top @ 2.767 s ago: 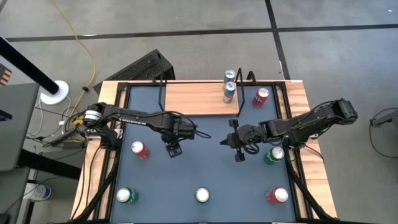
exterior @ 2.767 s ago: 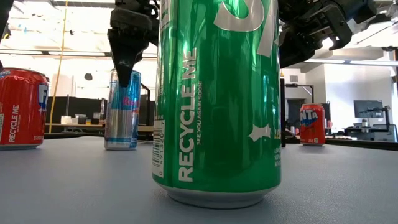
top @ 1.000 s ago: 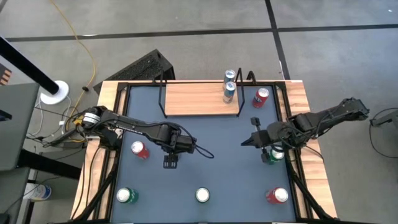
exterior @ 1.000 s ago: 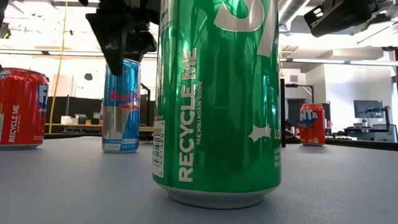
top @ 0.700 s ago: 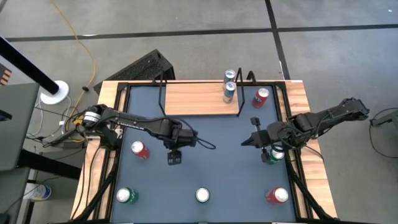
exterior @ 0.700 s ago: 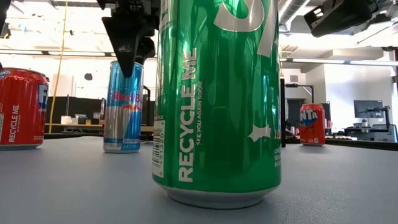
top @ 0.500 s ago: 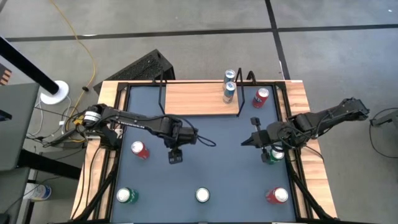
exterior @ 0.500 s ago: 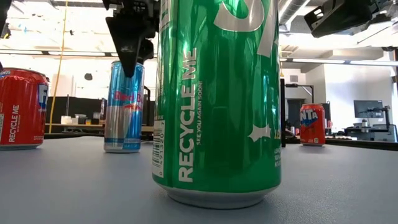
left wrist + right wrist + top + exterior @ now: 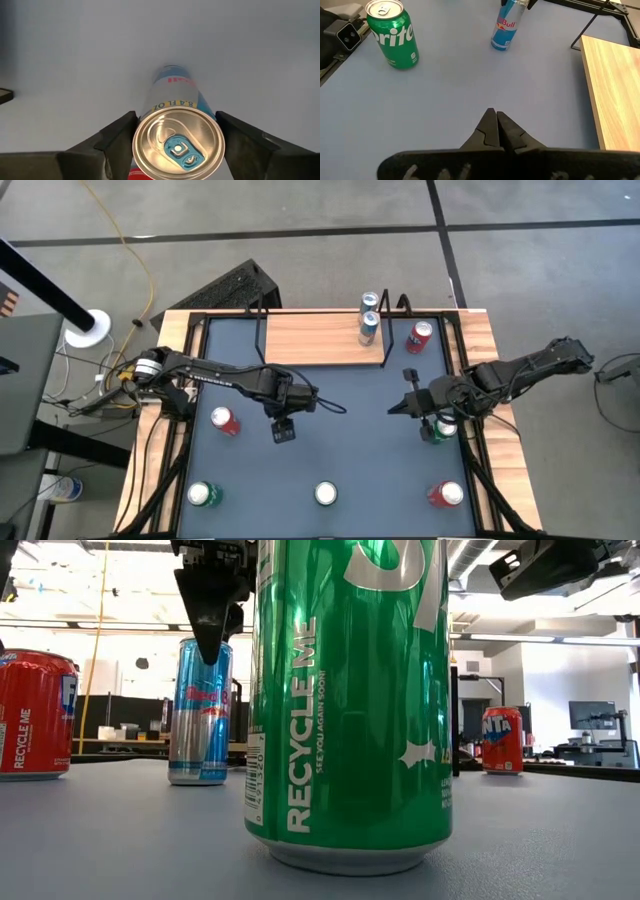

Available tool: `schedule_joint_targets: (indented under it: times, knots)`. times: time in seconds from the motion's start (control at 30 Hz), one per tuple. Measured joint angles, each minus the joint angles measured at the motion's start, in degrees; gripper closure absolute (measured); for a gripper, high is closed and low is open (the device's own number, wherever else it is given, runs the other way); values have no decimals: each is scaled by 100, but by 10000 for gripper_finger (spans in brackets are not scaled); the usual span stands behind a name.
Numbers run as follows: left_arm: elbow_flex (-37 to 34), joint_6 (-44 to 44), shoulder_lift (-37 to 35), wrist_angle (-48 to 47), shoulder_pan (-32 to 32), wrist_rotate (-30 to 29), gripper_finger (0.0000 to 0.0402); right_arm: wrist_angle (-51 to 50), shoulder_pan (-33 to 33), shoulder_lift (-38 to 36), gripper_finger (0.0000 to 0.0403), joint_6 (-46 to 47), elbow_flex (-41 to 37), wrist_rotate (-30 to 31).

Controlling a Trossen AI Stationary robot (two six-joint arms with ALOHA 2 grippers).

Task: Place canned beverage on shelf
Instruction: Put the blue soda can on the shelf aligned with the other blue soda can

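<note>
The left gripper (image 9: pixel 177 127) sits directly above a slim blue-and-silver Red Bull can (image 9: pixel 176 145), its 2 fingers (image 9: pixel 117 137) closed on either side of the can's top, gripping it. In the low view the left gripper (image 9: pixel 212 625) hangs with its tips just at the can's (image 9: pixel 200 710) rim, and the can stands upright on the tabletop (image 9: pixel 350 450). From above, this gripper (image 9: pixel 283 428) is over the middle-left part of the dark blue-grey table, well apart from the shelf (image 9: pixel 310 338), which lies along the far edge as a light-wood board with thin black wire frames at its ends.

The right gripper (image 9: pixel 495 125) has its fingers pressed together, holding nothing, and hovers over bare tabletop. In the high view it (image 9: pixel 405 402) is at the right side of the table, just beside a green can (image 9: pixel 441 427) partly hidden under the arm.

On the shelf's right end stand 2 slim silver-blue cans (image 9: pixel 368 326), one behind the other. A red can (image 9: pixel 420 336) stands on the table just right of the shelf's frame. Another red can (image 9: pixel 224 420) stands to the left of the left gripper. Along the near edge are a green can at the left (image 9: pixel 203 495), a can seen by its silver top in the middle (image 9: pixel 326 494), and a red can at the right (image 9: pixel 447 494). The low view is filled by a green can (image 9: pixel 350 700) close to the camera; the right wrist view shows a green Sprite can (image 9: pixel 392 35) and the wooden shelf edge (image 9: pixel 612 95).
</note>
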Motion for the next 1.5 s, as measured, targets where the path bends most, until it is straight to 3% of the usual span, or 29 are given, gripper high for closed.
schedule_joint_targets:
  times: [0.4, 0.6, 0.8, 0.93, 1.17, 1.5]
  knots:
    - [52, 1616, 0, -256, -27, -68, 172, 15, 0, 0, 403, 2, -4, -1]
    - [53, 2009, 0, -139, -46, -68, 171, 15, 0, 1, 403, 0, -4, -1]
    - [59, 1390, 2, -148, -46, -133, 156, 13, -1, 2, 403, 2, -4, -1]
    - [61, 1136, 2, -114, -46, -368, 126, 11, 0, 2, 403, 1, -4, -1]
    - [61, 1172, 2, -136, -46, -177, 76, 11, 0, 2, 403, 2, -4, -3]
    - [63, 503, 2, -498, 128, 28, 71, 11, 0, 2, 403, 0, -4, -3]
